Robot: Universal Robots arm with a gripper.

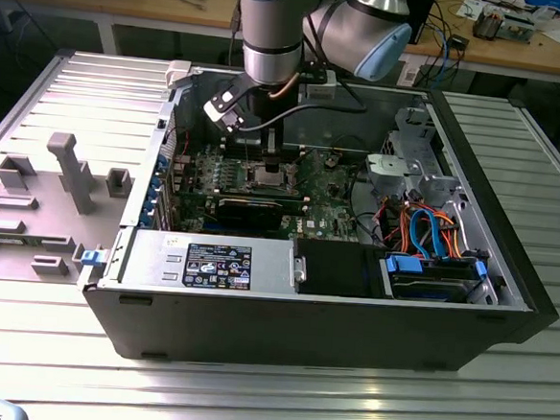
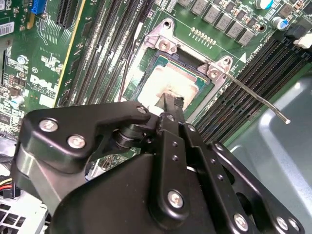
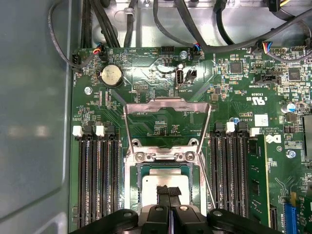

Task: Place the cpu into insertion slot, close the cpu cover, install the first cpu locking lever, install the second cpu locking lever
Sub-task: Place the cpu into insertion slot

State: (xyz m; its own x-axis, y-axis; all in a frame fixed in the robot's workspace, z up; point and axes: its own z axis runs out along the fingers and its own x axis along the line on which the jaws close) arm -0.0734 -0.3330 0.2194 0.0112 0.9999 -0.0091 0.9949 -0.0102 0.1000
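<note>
Reading outward from the pincer: fingers are pressed together with nothing clamped between them. The tips are down on, or just above, the middle of the cpu; I can't tell if they touch. The cpu lies flat inside the insertion slot, silver top up, and looks square to the rim in both wrist views. My read: placement is done or nearly so, and this is the seating stage.

Past the chip, the cpu cover is swung open on its hinge, window frame clear of the slot. One thin locking lever sticks out free beside the slot, unlatched.

Doing this well: put no side load on the chip and keep any press light and centred. Check that all four edges sit level with the rim while the cover is up. A skewed chip risks bent socket pins.

Arm: it reaches straight down into the open computer case on the slatted bench. The wrist is vertical and the pincer points down at the board.
</note>
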